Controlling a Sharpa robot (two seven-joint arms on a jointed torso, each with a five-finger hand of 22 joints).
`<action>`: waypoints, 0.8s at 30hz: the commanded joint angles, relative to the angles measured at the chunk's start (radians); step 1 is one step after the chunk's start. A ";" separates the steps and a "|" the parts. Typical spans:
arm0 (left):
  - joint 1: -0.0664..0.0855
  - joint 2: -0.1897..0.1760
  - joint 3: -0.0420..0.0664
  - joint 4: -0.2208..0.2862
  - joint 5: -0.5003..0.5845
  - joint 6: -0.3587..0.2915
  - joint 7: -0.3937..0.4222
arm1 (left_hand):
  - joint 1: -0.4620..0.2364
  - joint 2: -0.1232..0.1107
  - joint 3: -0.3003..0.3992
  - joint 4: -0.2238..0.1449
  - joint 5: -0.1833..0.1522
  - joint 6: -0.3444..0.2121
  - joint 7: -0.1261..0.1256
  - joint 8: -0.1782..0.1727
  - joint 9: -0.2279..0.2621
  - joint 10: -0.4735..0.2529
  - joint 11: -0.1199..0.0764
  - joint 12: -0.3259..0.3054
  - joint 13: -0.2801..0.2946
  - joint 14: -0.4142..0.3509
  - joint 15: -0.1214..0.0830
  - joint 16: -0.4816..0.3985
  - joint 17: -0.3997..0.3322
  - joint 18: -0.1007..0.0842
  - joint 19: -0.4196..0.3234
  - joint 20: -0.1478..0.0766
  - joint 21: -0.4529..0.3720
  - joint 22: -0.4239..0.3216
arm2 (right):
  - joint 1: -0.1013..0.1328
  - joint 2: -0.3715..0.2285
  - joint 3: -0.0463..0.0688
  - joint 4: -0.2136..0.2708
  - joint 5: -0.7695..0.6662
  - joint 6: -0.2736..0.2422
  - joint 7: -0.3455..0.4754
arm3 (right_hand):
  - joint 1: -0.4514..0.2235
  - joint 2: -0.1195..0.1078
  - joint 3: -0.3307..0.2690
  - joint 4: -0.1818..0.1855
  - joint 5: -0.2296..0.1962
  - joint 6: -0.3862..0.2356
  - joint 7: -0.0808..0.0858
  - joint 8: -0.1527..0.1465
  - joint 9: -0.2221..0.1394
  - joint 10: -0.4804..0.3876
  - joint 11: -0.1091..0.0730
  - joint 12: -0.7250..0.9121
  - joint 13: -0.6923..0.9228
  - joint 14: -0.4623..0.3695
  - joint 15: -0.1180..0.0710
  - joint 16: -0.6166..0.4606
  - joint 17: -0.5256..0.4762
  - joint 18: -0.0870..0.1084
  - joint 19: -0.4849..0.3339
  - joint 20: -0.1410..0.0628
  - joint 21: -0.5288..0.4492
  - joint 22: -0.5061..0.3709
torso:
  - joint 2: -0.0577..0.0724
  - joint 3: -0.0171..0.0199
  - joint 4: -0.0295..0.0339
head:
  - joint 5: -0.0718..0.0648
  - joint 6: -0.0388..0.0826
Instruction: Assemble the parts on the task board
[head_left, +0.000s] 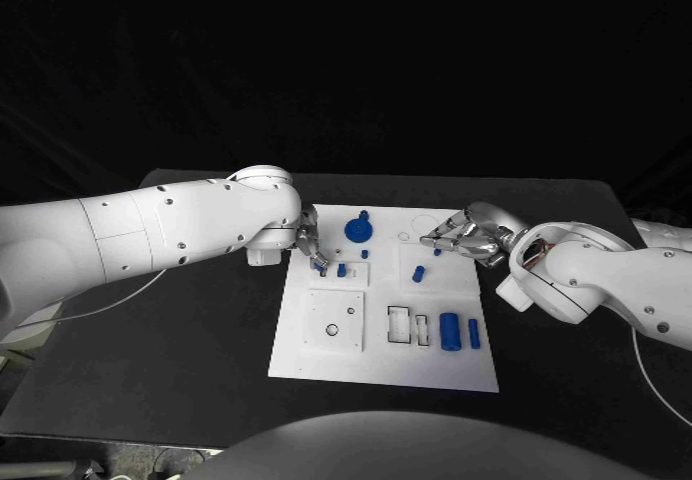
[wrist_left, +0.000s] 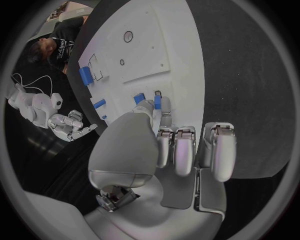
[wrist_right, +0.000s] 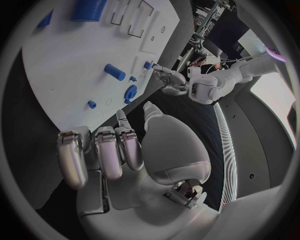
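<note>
Meanwhile left hand (head_left: 309, 243) fingers pinch a small blue part (wrist_left: 157, 102) on the task board (head_left: 433, 360); right hand (head_left: 464, 238) hovers empty, fingers closed.

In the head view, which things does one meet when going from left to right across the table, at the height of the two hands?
Left hand → small blue part beside its fingers → round blue part → blue cylinder part lying on the task board → right hand.

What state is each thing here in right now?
task board: flat on the table, some slots unfilled.
round blue part: on the board's far end.
large blue cylinder: lying on the board.
left hand: fingertips at a small blue part.
right hand: holds nothing, fingers closed.
</note>
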 joint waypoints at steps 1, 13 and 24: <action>-0.002 0.004 0.000 -0.003 -0.006 0.020 -0.115 | 0.004 0.004 0.011 -0.001 0.001 0.004 -0.001 0.002 0.001 0.104 -0.002 0.002 0.263 0.106 -0.005 0.003 0.263 -0.015 0.103 -0.003 0.002 0.263 | -0.001 0.001 0.000 0.001 -0.010 0.006 0.005 | 0.006 0.007 -0.002 -0.002 0.006 -0.003 0.005 0.004 -0.001 0.107 0.008 -0.005 0.263 0.102 0.008 0.004 0.263 -0.014 0.106 0.008 0.004 0.263 | 0.000 -0.0002 0.0002 | -0.001 0.000; -0.006 0.010 0.000 -0.014 -0.006 0.032 -0.114 | 0.002 0.006 0.017 -0.001 -0.007 0.002 0.000 0.001 0.002 0.104 -0.001 0.002 0.263 0.106 -0.005 0.003 0.263 -0.015 0.103 -0.003 0.002 0.263 | -0.001 0.004 0.000 0.000 -0.010 0.006 0.004 | 0.006 0.007 -0.002 -0.002 0.006 -0.003 0.005 0.004 -0.001 0.107 0.008 -0.005 0.263 0.102 0.008 0.004 0.263 -0.014 0.106 0.008 0.004 0.263 | 0.001 -0.0004 0.0004 | 0.000 0.000; -0.006 0.011 0.000 -0.018 -0.006 0.027 -0.106 | 0.001 0.006 0.019 -0.001 -0.008 0.001 0.001 0.000 0.002 0.104 -0.001 0.002 0.263 0.106 -0.004 0.003 0.263 -0.015 0.103 -0.003 0.002 0.263 | -0.001 0.004 0.000 0.001 -0.010 0.006 0.003 | 0.006 0.007 -0.002 -0.002 0.006 -0.003 0.005 0.004 -0.001 0.107 0.008 -0.005 0.263 0.102 0.008 0.004 0.263 -0.014 0.106 0.008 0.004 0.263 | 0.001 -0.0004 -0.0001 | -0.003 0.000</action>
